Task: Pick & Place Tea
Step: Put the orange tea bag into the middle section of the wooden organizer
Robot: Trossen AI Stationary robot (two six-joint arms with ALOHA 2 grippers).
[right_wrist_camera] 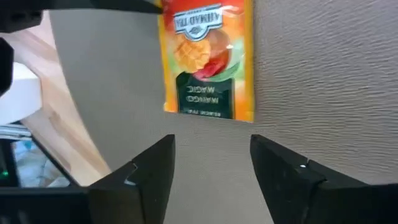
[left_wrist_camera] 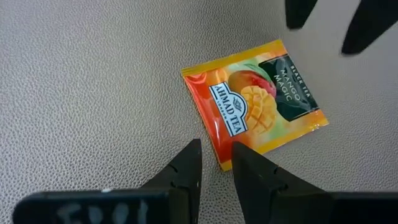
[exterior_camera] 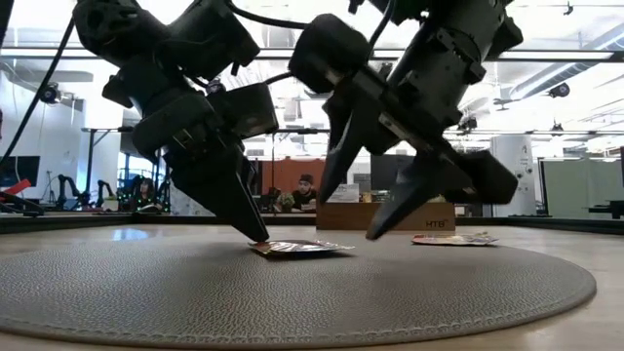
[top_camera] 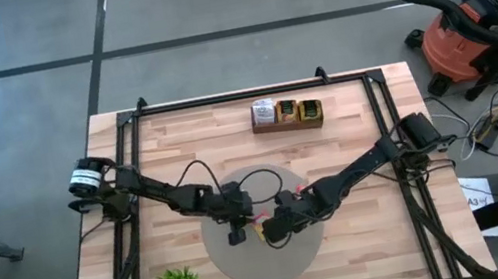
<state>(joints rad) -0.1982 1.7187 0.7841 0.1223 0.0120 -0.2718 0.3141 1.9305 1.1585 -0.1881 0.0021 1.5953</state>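
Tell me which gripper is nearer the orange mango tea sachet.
Left. The left gripper has its fingertips at the orange mango tea sachet's edge; the right gripper hangs open just off its opposite end.

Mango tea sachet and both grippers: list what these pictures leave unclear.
- Orange tea sachet, high view: nearly hidden under the two grippers.
- Left gripper, left wrist view: whether its fingertips pinch the sachet's edge or only touch it cannot be told.
- Wooden box, high view: packets inside too small to read.
- Second sachet, low view: seen edge-on, print unreadable.

The sachets in the wooden box [top_camera: 286,113] at the table's far edge are too small to read — the right wrist view crops the orange sachet's [right_wrist_camera: 208,59] far edge.
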